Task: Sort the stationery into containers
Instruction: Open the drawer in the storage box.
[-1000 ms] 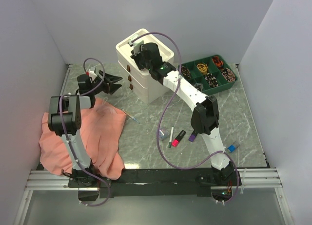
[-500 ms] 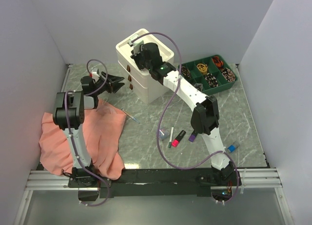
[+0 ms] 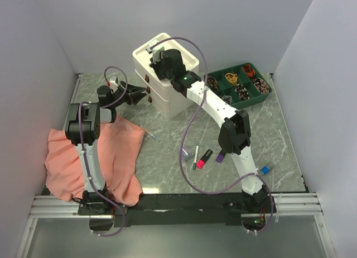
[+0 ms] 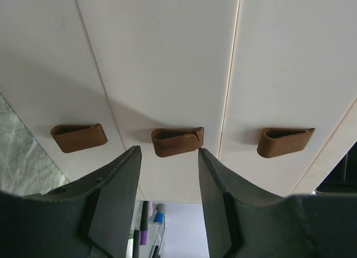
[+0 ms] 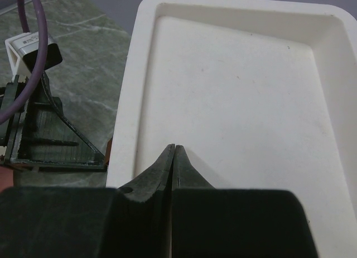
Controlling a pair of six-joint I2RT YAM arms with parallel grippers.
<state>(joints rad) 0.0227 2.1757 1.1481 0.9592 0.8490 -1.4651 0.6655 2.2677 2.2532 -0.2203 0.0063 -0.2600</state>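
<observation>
Cream-white cabinet (image 3: 166,100) fills your left wrist view. Your left gripper (image 4: 169,159) closing, jaws apart, tips straddling middle brown handle (image 4: 177,142) just ahead; contact with it not clear. Your right gripper (image 5: 174,153) clenched on nothing, fingers pressed together, over cabinet's recessed top tray (image 5: 234,90). Loose stationery well apart from both grippers, back toward arm bases: pink highlighter (image 3: 205,157), purple highlighter (image 3: 220,155), pen (image 3: 196,157), all on marble table (image 3: 268,129). Salmon cloth (image 3: 67,163) behind left gripper.
</observation>
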